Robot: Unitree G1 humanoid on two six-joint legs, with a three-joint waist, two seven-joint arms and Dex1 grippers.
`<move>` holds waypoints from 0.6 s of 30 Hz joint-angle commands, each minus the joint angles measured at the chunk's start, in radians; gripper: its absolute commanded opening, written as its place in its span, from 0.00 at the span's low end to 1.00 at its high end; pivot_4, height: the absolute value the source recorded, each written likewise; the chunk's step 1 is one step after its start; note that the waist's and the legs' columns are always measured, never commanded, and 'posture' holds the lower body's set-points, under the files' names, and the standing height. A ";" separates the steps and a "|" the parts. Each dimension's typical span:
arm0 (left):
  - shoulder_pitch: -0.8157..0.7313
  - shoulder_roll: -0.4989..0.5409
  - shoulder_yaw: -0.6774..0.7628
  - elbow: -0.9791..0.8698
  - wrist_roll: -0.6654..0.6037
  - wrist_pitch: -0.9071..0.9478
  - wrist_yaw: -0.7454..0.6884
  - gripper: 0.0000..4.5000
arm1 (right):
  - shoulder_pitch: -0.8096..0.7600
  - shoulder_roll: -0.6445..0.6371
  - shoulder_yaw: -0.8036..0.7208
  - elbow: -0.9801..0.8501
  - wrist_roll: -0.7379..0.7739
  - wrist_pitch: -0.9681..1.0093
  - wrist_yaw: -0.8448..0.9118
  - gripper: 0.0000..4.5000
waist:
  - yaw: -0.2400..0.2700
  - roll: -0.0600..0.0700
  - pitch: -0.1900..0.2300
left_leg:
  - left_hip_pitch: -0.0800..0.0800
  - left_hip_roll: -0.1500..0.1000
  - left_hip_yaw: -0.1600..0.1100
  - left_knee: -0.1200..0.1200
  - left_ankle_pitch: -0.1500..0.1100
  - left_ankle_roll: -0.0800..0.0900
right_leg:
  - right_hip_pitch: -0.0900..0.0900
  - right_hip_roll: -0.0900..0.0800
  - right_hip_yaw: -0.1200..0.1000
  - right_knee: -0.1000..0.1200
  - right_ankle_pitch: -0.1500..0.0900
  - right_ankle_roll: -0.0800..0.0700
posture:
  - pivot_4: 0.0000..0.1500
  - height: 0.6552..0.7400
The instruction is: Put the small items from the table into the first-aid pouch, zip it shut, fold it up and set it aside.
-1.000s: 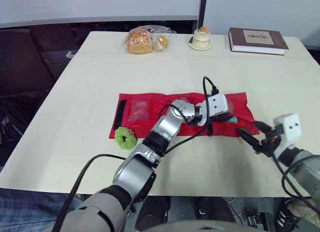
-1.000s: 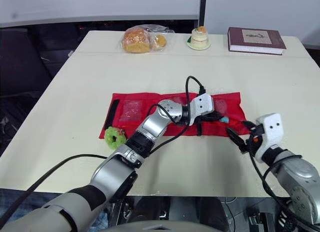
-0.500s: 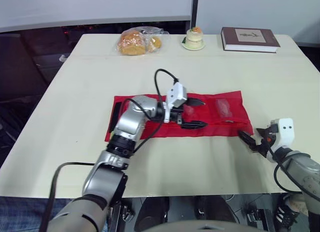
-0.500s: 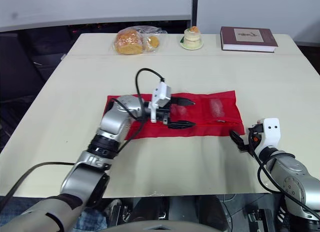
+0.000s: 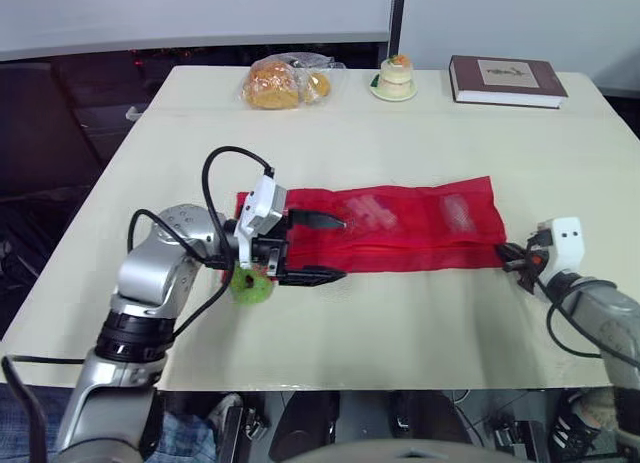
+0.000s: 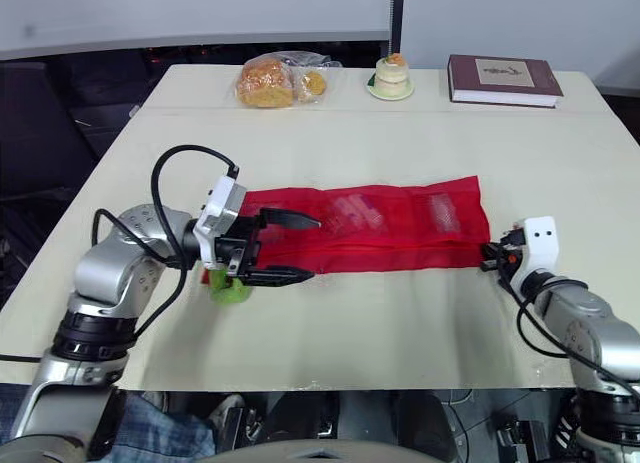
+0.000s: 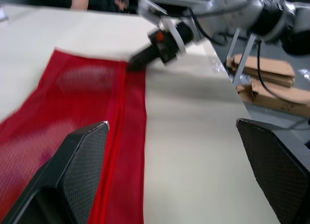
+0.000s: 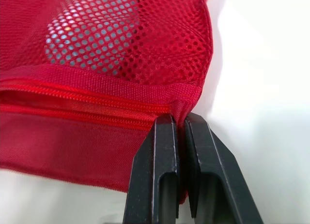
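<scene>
**Packing not finished: one item lies outside the pouch**

Nearest us, the right gripper has its two fingers pressed together on the right end of the red first-aid pouch, pinching the fabric just where the zipper runs out. We judge it is gripping that end. The zipper's two rows of teeth look parted there, so we take the pouch to be unzipped.

At the other end, the left gripper hangs over the pouch's left end with its fingers spread wide and nothing between them. Just beneath its wrist a green ring rests on the table, touching or just beside the pouch's near left corner.

The pouch lies flat and unfolded mid-table, with pale items showing through its mesh.

We judge the next move calls for the left gripper to drop onto the ring, close on it and slip it through the zipper opening.

Well beyond stand a bag of bread, a small cake and a book.
</scene>
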 commanded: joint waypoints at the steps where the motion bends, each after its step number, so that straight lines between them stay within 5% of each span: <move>1: 0.007 0.025 0.038 -0.067 -0.046 0.011 0.021 1.00 | -0.029 -0.080 -0.117 0.098 -0.077 -0.035 -0.062 0.03 | 0.010 0.000 0.000 | 0.000 0.000 0.000 0.000 0.000 0.000 | 0.000 0.000 0.000 -0.001 0.000 0.000 | 1.00 1.00; 6: 0.036 0.019 0.040 -0.062 -0.039 -0.017 0.049 1.00 | -0.076 -0.156 -0.138 0.231 -0.163 -0.078 -0.105 0.03 | 0.007 0.000 0.000 | -0.001 0.000 0.000 0.000 0.000 0.000 | -0.001 0.001 0.001 -0.001 0.000 0.000 | 1.00 1.00; 10: 0.054 0.013 0.036 -0.081 -0.053 -0.014 0.072 1.00 | -0.068 -0.169 -0.116 0.215 -0.173 -0.076 -0.064 0.31 | 0.001 0.000 0.000 | -0.001 0.002 0.000 -0.001 0.000 0.000 | -0.001 0.002 0.000 -0.001 0.000 0.000 | 1.00 1.00; 16: 0.127 0.036 0.069 -0.092 -0.057 0.042 0.140 1.00 | 0.053 -0.193 -0.177 0.077 -0.114 -0.110 0.112 0.99 | -0.015 0.000 0.000 | 0.000 0.002 0.001 -0.001 0.000 0.000 | -0.001 0.002 0.001 0.000 0.000 0.000 | 1.00 1.00; 18: 0.161 0.043 0.096 -0.105 -0.082 0.122 0.205 1.00 | 0.146 -0.210 -0.213 -0.005 -0.077 -0.159 0.229 0.99 | -0.014 0.001 0.000 | -0.001 0.002 0.000 -0.001 0.000 0.000 | -0.001 0.002 0.001 -0.001 0.000 0.000 | 1.00 1.00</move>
